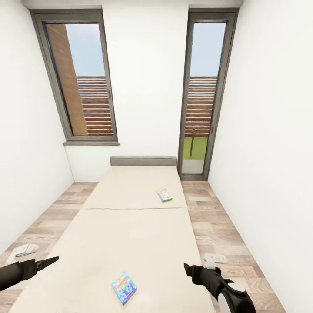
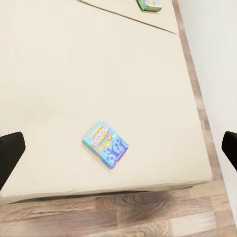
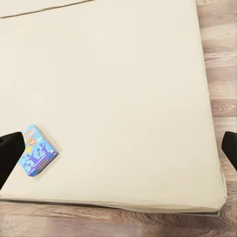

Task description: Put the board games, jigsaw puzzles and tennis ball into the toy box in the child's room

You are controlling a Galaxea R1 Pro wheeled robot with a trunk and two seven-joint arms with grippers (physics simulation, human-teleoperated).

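Right at the near end of the bed (image 1: 130, 234), at about 6 o'clock in the head view, lies a blue board game (image 1: 124, 288), a flat box with a bright printed lid, turned at a slant on the cream mattress. It also shows from the left wrist (image 2: 105, 145) and from the right wrist (image 3: 35, 150), lying flat and close to the mattress's near edge. A second board game (image 1: 164, 194), green and white, rests on the far panel of the bed just below the head view's centre, near the bed's right-hand edge and well apart from the blue one; the left wrist view catches it too (image 2: 149, 4).

Flanking the blue box, the left gripper (image 1: 45, 263) hangs at 8 o'clock and the right gripper (image 1: 188, 270) at 4 o'clock, both above the bed and touching nothing. Each wrist view shows dark fingertips (image 2: 9, 153) (image 3: 10, 153) spread wide with nothing between them.

Beyond the bed stand a grey headboard (image 1: 143, 161), white walls, a window (image 1: 80, 82) at 11 o'clock and a glazed door (image 1: 202, 95) at 1 o'clock. Wood-plank floor (image 1: 217, 226) runs along both sides.
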